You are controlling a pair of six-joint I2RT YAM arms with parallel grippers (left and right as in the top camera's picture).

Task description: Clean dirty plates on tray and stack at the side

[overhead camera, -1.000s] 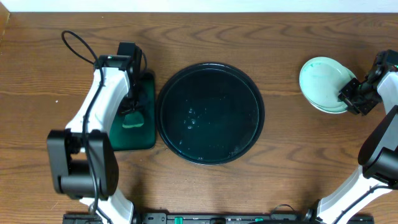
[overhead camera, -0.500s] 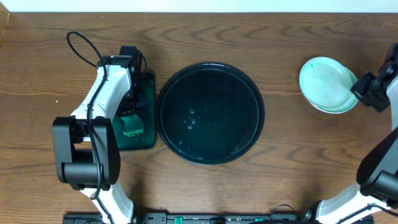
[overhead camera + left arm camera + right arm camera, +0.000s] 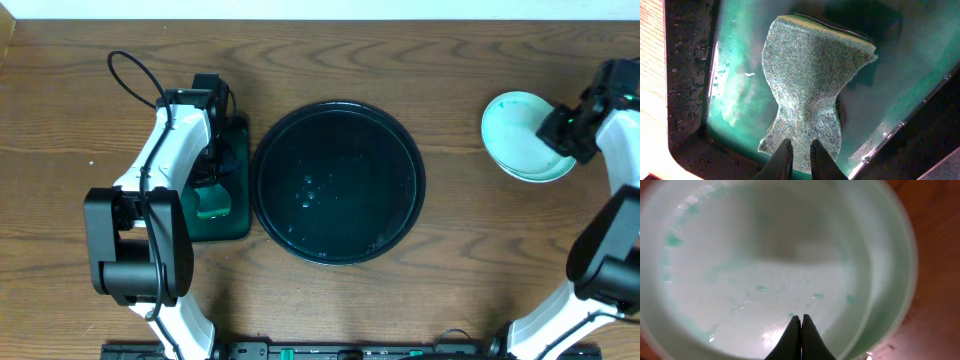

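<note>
The round black tray [image 3: 338,180] sits mid-table with only water drops on it. The plates [image 3: 510,132] are stacked on the wood at the far right, pale mint with a white one; I cannot tell how many. The top plate [image 3: 765,265] shows faint green smears. My right gripper [image 3: 558,130] hovers over the stack's right edge, shut and empty [image 3: 801,317]. My left gripper [image 3: 213,190] is down in the dark-green rectangular tray [image 3: 236,226]. Its jaws [image 3: 800,145] are nearly closed above a green scouring sponge [image 3: 810,75], which is narrow at the waist.
The rectangular tray [image 3: 685,100] holds green-tinted water under the sponge. A black cable [image 3: 125,75] loops behind the left arm. Brown wood tabletop [image 3: 460,250] lies between the black tray and the plates.
My right gripper left the plate's edge, drew off to the right, then came back left over the stack. My left arm shifted slightly a second ago and has stayed still since.
</note>
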